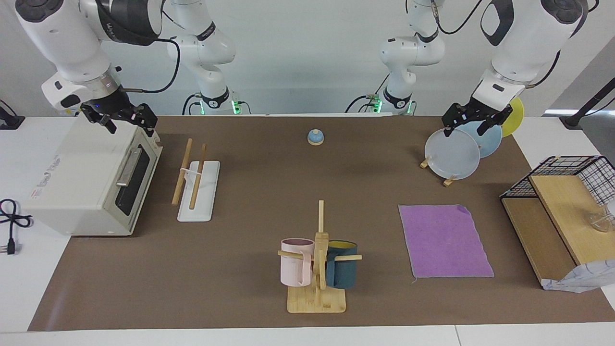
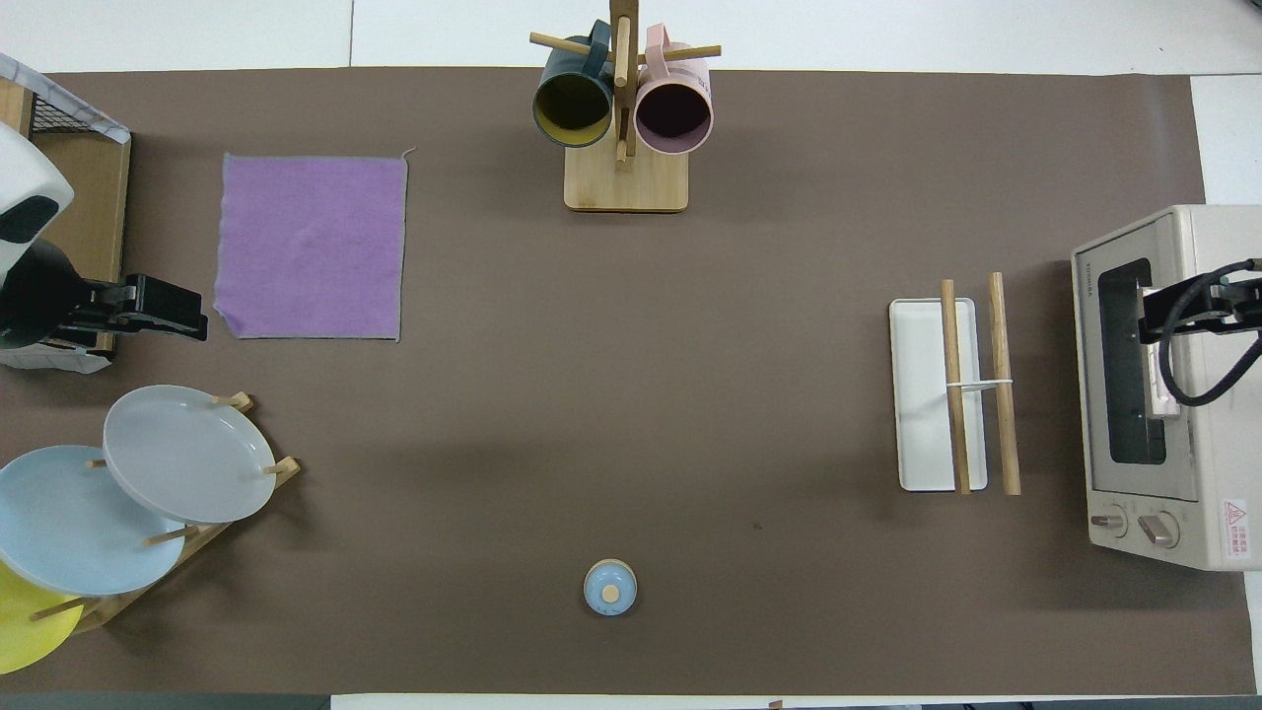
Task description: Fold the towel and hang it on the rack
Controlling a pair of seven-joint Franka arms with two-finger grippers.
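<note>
The towel (image 1: 444, 241) lies flat, purple face up, toward the left arm's end of the table, one corner turned over. It looks thin, limp and light; an edge or corner pinch seems the best hold. The rack (image 1: 197, 185) lies well apart, beside the toaster oven (image 1: 96, 178). The mug tree (image 1: 318, 266) carries a pink mug (image 1: 295, 262) and a dark blue mug (image 1: 342, 270), both apparently empty. The left gripper (image 1: 473, 122) hangs released near the plate stand (image 1: 449, 166). The right gripper (image 1: 122, 119) waits released over the oven.
</note>
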